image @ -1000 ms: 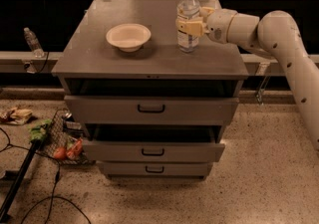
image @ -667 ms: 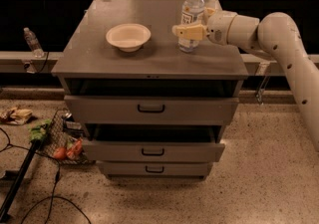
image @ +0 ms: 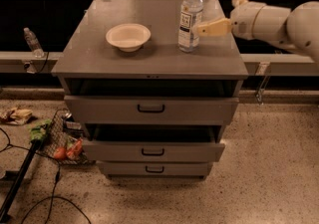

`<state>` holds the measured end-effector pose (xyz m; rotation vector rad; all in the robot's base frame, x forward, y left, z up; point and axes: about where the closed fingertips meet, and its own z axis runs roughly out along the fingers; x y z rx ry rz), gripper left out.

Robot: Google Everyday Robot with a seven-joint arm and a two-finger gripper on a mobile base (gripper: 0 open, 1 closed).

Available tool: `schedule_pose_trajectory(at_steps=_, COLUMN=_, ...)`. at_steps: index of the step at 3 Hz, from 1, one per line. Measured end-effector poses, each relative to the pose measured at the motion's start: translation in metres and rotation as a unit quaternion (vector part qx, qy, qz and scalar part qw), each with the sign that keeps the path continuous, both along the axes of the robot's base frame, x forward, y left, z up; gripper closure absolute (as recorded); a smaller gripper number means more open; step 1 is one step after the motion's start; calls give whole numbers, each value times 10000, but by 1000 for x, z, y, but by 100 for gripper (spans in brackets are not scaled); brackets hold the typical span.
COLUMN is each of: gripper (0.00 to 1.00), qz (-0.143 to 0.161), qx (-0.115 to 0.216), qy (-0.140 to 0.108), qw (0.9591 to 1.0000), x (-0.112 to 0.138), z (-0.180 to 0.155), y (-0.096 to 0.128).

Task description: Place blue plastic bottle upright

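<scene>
- Since the blue plastic bottle [image: 190,19] stands upright on the far right part of the drawer cabinet top [image: 149,61], to the right of the cream bowl [image: 128,36], how will it handle?
- Light, I think, with thin smooth walls that dent, and it tips easily. The labelled middle is the best hold. The gripper [image: 204,29] is just beside it on the right, wide open.

Gripper [image: 213,28] upper right, just beside bottle [image: 190,19]; bowl [image: 128,36] further left; tabletop [image: 149,62] front strip is free.
</scene>
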<state>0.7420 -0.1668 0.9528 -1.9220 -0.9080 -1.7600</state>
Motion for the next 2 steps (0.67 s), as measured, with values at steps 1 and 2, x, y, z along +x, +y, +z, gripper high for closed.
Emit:
schedule_pose_trajectory(at_steps=1, gripper=0, qz=-473, qx=-273, qy=-48, qw=9985, x=-22, z=34, y=-40)
schedule_pose_trajectory(at_steps=2, gripper=0, qz=-515, qx=-302, qy=-70, qw=9982, x=-26, z=41, y=-43)
